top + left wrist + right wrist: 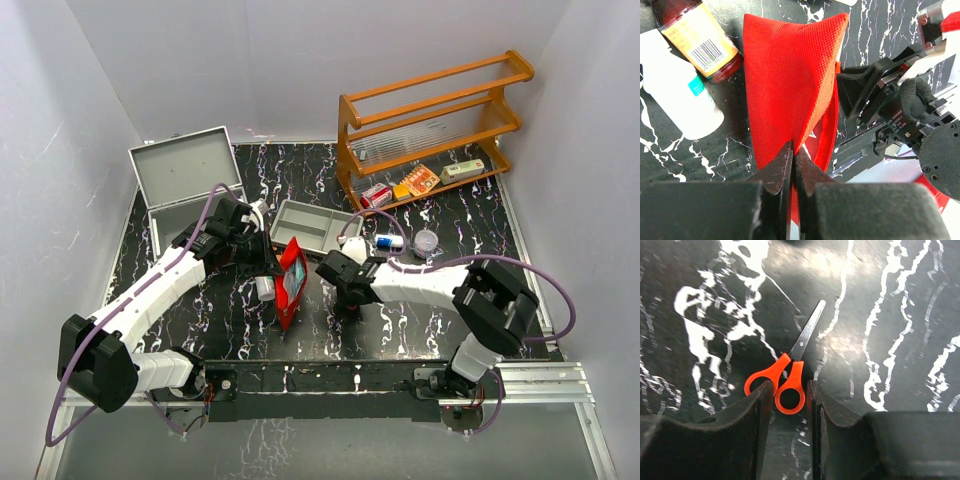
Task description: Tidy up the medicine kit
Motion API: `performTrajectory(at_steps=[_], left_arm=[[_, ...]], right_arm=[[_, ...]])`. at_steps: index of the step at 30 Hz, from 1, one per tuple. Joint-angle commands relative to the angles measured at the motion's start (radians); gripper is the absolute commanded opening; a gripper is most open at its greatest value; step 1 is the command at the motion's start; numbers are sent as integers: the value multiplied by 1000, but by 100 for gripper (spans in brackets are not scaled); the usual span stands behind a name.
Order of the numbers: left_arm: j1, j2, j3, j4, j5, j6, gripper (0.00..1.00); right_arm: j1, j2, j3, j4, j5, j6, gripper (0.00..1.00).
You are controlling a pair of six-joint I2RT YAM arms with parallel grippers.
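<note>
The medicine kit (178,190), a silver-grey metal case, stands open at the back left with its lid up. A red fabric pouch (790,85) stands upright in mid-table. My left gripper (794,151) is shut on the pouch's top edge. To the right of the pouch, my right gripper (790,390) hangs low over small scissors (792,372) with orange handles, which lie flat on the black marbled table. Its jaws are open and straddle one handle loop, with a gap on the right side. In the top view the right gripper (350,298) hides the scissors.
A white bottle (677,95) and an amber bottle (700,42) lie beside the pouch. A shallow grey divided tray (315,225) sits behind it. A wooden rack (430,130) with small packs stands at the back right. Small containers (426,240) lie in front of the rack.
</note>
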Motion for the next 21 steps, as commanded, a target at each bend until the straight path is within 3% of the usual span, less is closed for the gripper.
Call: performTrajectory(at_steps=[1,8,21], left_arm=[[3,-11,16,15,32,0,0],[4,-2,5,42,58,-15,0],[3,30,-58,165,186,-84,0]], right_arm=[[-7,-69,-21,-82,21,-42,31],[-8,-103,59,-147,25,-13,39],[-7,-88,-2,-43,-12,138,20]])
